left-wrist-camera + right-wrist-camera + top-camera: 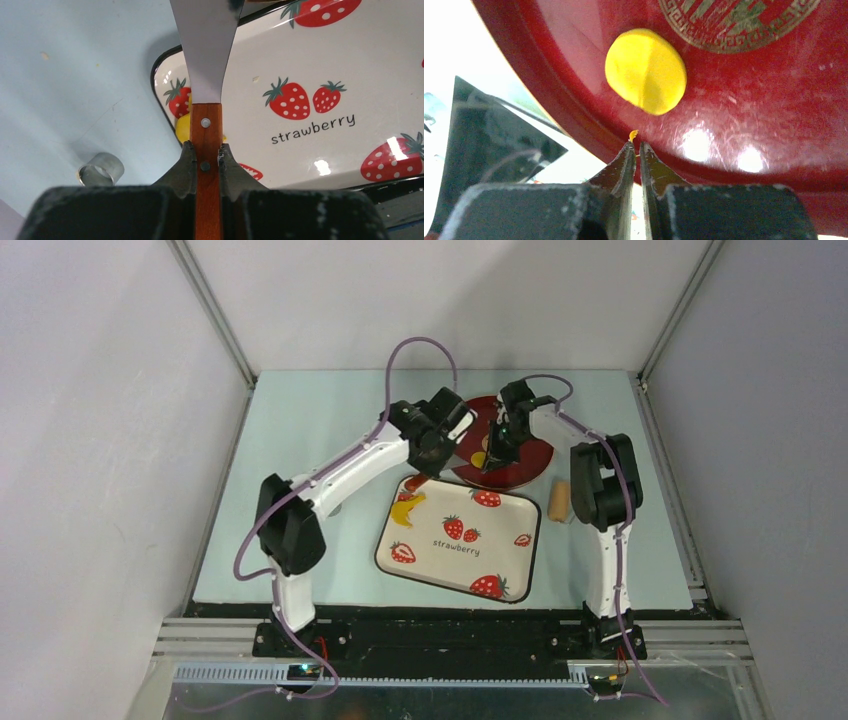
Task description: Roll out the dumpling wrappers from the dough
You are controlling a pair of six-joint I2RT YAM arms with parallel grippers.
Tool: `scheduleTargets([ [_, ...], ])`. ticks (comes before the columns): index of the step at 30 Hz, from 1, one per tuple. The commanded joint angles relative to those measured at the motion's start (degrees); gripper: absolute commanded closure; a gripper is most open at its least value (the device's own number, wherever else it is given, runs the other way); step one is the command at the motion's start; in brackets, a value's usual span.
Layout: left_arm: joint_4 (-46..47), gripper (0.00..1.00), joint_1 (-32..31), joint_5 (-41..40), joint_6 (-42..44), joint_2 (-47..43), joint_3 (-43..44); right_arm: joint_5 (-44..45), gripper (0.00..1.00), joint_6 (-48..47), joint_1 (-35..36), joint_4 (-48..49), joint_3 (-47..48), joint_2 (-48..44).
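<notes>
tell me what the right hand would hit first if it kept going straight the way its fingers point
Most likely the red plate: the right hand points at its inner slope just beyond the rim, with the yellow dough disc a little further along. Depth is hard to judge here.

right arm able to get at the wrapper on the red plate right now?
Probably yes: the right end effector sits just off the yellow wrapper on the red plate, nothing between them; only a dough crumb clings to one tip.

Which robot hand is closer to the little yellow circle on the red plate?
Right. The right gripper hovers just beside the yellow circle; the left gripper, holding a scraper, is over the strawberry tray.
</notes>
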Motion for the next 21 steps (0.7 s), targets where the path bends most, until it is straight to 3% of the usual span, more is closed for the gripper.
scheduleTargets([
  [1,2.2,1.00,2.4,-1.7,-2.1,-8.1,-2.3,-0.6,0.86,-0.6,0.3,-0.7,-1.0,-9.2],
  [4,3.7,1.00,4.1,-3.2,-4.5,-12.0,-6.5,-0.7,0.83,-0.4,0.3,-0.1,-4.0,-14.2],
  [12,10.8,1.00,9.4,-4.5,-10.0,-27.6,-23.3,-1.8,0.61,0.4,-3.0,2.4,-16.0,-28.6],
  [19,12.2,1.00,11.1,-3.3,-8.5,-32.2,-32.3,-1.0,0.51,-0.7,-4.4,0.6,-21.5,-35.3],
  [21,12.3,0.94,12.0,-2.7,-8.3,-32.3,-34.1,-1.0,0.48,-1.0,-4.6,0.2,-22.2,-36.2],
])
